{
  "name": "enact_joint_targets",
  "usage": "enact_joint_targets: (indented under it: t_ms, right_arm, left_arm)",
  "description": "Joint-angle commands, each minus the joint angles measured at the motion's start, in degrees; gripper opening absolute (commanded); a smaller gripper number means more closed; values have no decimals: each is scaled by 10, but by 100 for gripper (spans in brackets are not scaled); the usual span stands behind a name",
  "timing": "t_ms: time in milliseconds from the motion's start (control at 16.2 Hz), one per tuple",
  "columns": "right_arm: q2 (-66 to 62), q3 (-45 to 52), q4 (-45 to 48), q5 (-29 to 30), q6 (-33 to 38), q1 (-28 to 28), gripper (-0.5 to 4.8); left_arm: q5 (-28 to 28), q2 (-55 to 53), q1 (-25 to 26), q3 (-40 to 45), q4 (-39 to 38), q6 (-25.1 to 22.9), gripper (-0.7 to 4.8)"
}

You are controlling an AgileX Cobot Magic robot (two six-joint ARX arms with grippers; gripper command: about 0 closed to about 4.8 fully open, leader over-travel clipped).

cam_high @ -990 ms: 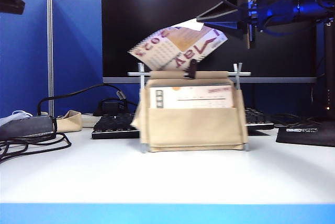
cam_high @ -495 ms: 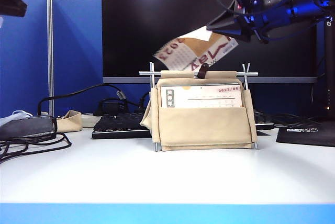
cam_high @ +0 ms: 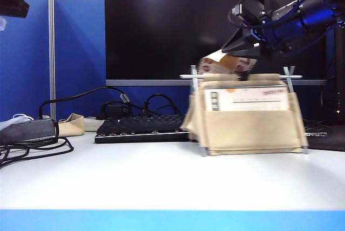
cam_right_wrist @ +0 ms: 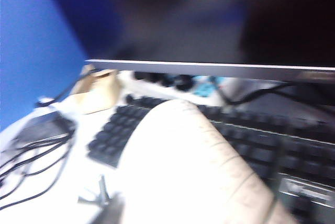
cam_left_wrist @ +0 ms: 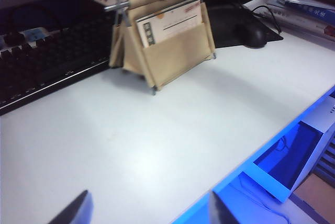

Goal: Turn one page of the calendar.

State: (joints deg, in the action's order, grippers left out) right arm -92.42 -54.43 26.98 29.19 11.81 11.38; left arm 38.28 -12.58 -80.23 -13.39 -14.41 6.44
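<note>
Exterior view: a beige canvas tent-shaped desk calendar (cam_high: pixel 249 113) with thin metal rods is seen standing on the white bench (cam_high: pixel 135 182), right of centre, in front of a black keyboard (cam_high: pixel 141 129). A white spiral-punched page with a tan-and-maroon back (cam_high: pixel 225 65) is seen curled over the top of the stand, folding toward the rear. The right gripper (cam_high: pixel 253 53) is seen hanging just above that page, under a dark arm reaching in from the right; whether it is parted or clamped on the paper cannot be told, since the fingertips are hidden and the right wrist view is blurred (only a pale curved sheet (cam_right_wrist: pixel 199 182) is made out there). The left gripper (cam_left_wrist: pixel 149 211) is seen with jaws partly open, holding nothing, well apart from the calendar (cam_left_wrist: pixel 165 30), low over the bench.

The page is judged light, thin and floppy, easily creased or torn at its punched holes. A hold is best taken at the free edge, away from the spiral. The stand is judged light enough to slide if pulled.
</note>
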Motion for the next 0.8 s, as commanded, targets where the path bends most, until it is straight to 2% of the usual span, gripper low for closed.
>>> enact_joint_targets:
  t_ms: [62,186,309,804]
  right_arm:
    - [4,-1,-2,-18,3,-15,181]
    - [15,-1,2,-26,14,-40,181]
    - [30,-1,17,-23,48,-65,248]
    - [63,-8,18,-21,51,-80,249]
  left_arm:
    - [-10,-1,0,-2,1,7,292]
    - [-10,-1,0,-2,-1,16,292]
    - [-10,-1,0,-2,-7,22,292]
    - [-19,-1,0,-2,-20,27,292]
